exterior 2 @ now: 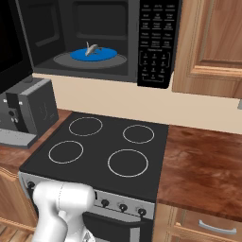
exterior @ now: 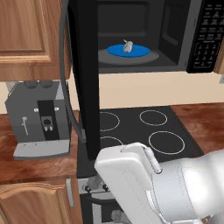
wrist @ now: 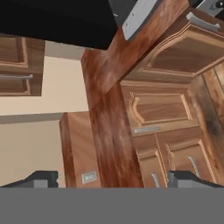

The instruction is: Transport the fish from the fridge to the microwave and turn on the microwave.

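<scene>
The fish (exterior: pixel 127 46) is placed on the blue plate (exterior: pixel 114 50) inside the microwave (exterior 2: pixel 156 42). The gripper (wrist: pixel 113 179) is open and empty. Door closing and starting remain.

Pale grey fish (exterior: pixel 127 46), blue plate (exterior: pixel 116 51), black microwave (exterior 2: pixel 153 42), reddish-brown wood counter (exterior 2: pixel 203 165)

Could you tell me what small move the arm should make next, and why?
Probably bring the claw up to the open microwave door and push it shut. The fish already lies on the blue plate inside the microwave, the claw is open and holds nothing, and the keypad likely has to wait for a closed door.
</scene>
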Controlling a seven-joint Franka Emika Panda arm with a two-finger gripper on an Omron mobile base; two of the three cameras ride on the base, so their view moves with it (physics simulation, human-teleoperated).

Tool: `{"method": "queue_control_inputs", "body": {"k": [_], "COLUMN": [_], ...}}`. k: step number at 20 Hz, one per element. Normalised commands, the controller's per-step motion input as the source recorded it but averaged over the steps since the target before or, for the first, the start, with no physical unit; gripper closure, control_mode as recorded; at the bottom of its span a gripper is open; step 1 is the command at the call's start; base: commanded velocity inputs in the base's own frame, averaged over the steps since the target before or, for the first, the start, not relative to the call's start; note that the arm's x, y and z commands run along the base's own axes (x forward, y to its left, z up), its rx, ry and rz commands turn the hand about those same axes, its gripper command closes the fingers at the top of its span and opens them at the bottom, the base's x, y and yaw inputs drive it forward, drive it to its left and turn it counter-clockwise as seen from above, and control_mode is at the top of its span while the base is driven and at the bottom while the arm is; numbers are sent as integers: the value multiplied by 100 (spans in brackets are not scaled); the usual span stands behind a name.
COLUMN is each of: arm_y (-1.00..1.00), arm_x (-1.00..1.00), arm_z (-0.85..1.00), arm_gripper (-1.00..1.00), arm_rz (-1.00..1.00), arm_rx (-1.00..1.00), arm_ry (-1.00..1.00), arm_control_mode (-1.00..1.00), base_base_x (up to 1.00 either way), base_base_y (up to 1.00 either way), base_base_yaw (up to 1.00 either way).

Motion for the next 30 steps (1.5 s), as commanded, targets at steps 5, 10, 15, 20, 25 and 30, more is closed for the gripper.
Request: {"method": "queue_control_inputs", "body": {"k": [5, 10, 15, 20, 25, 30], "arm_y": [32, 37, 19, 15, 24, 24], "arm_x": [1, 15, 20, 22, 14, 26], "arm_z": [14, 22, 26, 27, 25, 13], "arm_gripper": [-100, -100, -100, -100, -100, -100], "arm_rz": [-1, -8, -7, -7, -16, -28], "arm_rx": [6, 5, 11, 9, 1, 0], "arm_ry": [-4, -1, 1, 1, -6, -5], "arm_control_mode": [-100, -100, -100, -100, -100, -100], "base_base_x": [0, 0, 0, 0, 0, 0], "base_base_y": [0, 0, 0, 0, 0, 0], "base_base_yaw": [0, 0, 0, 0, 0, 0]}}
